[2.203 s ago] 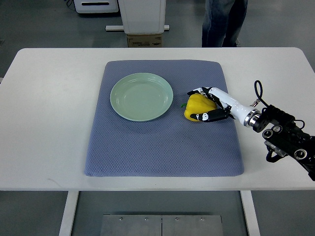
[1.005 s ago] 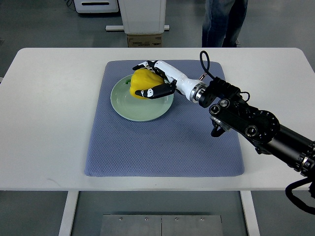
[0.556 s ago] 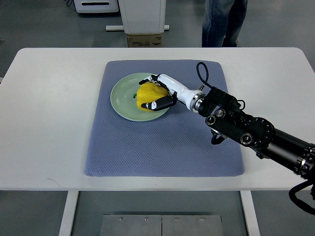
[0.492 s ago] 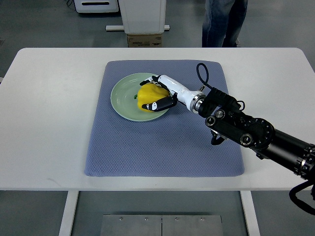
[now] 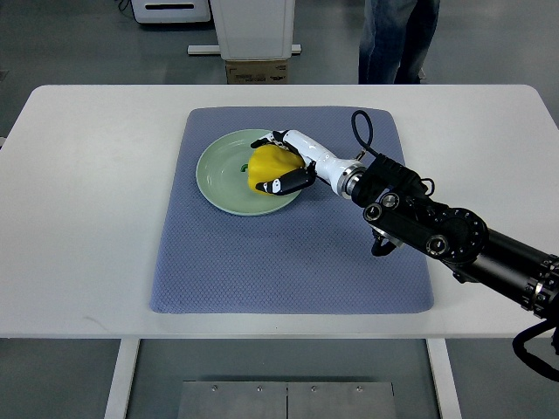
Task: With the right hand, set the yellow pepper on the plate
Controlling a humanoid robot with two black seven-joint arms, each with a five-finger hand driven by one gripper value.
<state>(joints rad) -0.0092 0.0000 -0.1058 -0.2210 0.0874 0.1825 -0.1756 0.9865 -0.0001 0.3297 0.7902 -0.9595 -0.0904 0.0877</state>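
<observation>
One arm shows, reaching in from the right edge across the blue mat (image 5: 288,253) on the white bench (image 5: 87,218). Its robot hand (image 5: 284,163) is wrapped around the yellow pepper (image 5: 269,166), with dark-tipped fingers (image 5: 284,184) curled along the near side and others over the far side. The pepper sits over the right half of the green plate (image 5: 229,175); whether it rests fully on the plate or is held just above it cannot be told from this steep angle. The pepper's right side is hidden behind the white palm, and its green stem shows at its left side. The arm's dark links are cut off at the right edge of the picture. At the top edge a person's legs (image 5: 397,39) stand beyond the bench, cut off above the knee.
</observation>
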